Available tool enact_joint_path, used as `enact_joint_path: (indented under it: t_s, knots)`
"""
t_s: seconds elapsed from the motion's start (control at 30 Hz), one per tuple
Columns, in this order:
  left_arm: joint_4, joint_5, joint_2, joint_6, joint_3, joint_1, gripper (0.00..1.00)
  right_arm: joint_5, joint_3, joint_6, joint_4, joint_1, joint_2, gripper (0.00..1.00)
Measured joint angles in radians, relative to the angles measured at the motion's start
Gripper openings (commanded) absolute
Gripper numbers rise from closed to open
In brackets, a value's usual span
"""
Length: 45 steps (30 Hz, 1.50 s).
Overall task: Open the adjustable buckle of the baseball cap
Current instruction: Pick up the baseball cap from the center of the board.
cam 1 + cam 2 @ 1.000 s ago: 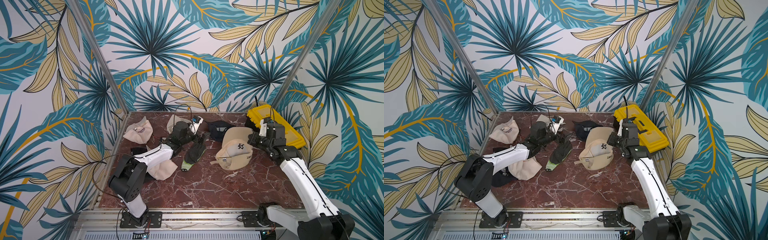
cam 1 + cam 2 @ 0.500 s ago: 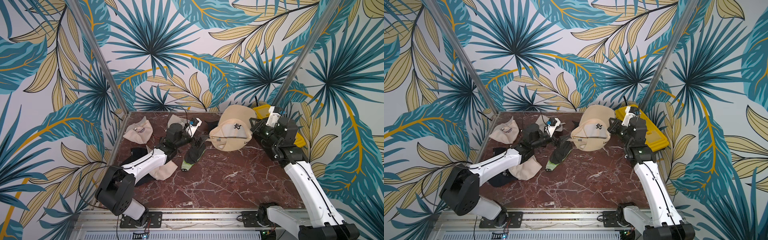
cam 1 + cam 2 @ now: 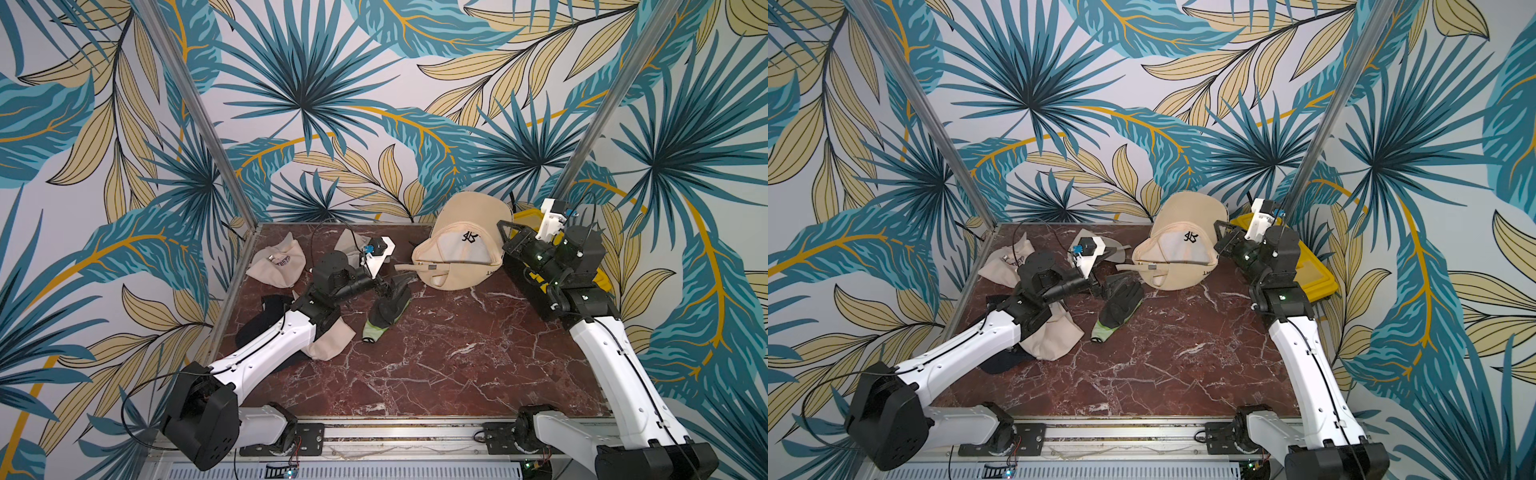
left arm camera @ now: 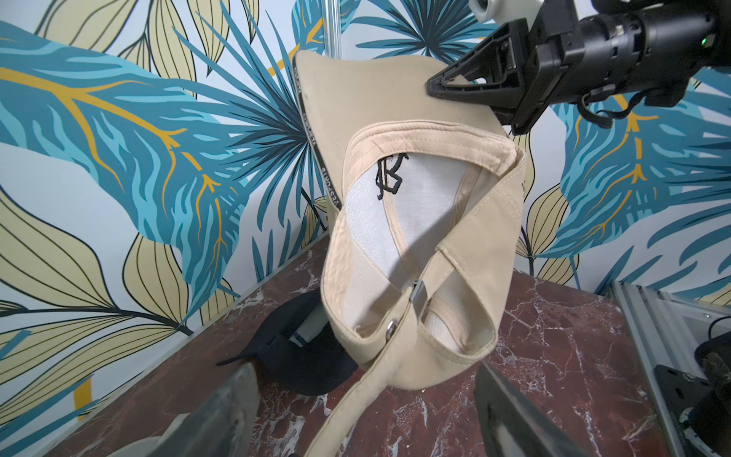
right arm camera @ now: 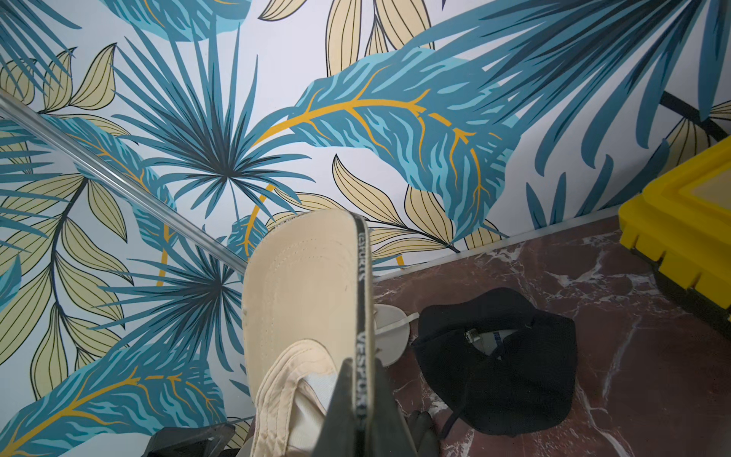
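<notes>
Over the back right part of the red-brown marble tabletop (image 3: 415, 357), the beige cotton baseball cap (image 3: 459, 272) hangs in the air, apparently clear of the stone, though its lowest edge is too close to be sure. The right gripper (image 3: 503, 227) is clamped tight on one side of the stiff curved brim (image 4: 356, 91). The brim stands uppermost and leans toward the back wall, so the cap's brim-to-back axis runs near upright and its hollow inside faces the left arm. The left gripper (image 3: 386, 286) waits just beside the cap, jaws spread wide and empty, above a black and green work glove (image 3: 386, 316). Across the low back opening runs the thin beige fabric strap (image 4: 358, 391), lying roughly level from side to side, its loose tail pointing at the left gripper. On it sits the small silver metal buckle (image 4: 418, 293). The cap is probably light, with a crown soft enough to collapse, so the brim is the sound anchor. The strap looks limp and the buckle smooth, likely slippery, so the tail close by the buckle seems the best place to pinch.
</notes>
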Motion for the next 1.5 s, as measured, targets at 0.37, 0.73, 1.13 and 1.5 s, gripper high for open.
enact_joint_path:
  t_s: [0.37,0.73,1.13,1.5]
  knots:
    - [-0.003,-0.024,0.079,-0.061,0.120,-0.005,0.71,-0.108,0.001,-0.007,0.055,0.000,0.027,0.00]
    - [-0.005,0.006,0.147,-0.189,0.133,-0.005,0.40,-0.261,0.001,0.016,0.174,-0.001,0.031,0.00]
    - [-0.014,0.066,0.170,-0.222,0.151,-0.009,0.00,-0.282,0.004,-0.075,0.079,-0.001,0.035,0.61]
    - [-0.023,0.067,0.202,-0.232,0.164,-0.009,0.00,-0.058,0.000,-0.428,-0.301,-0.002,-0.181,0.71]
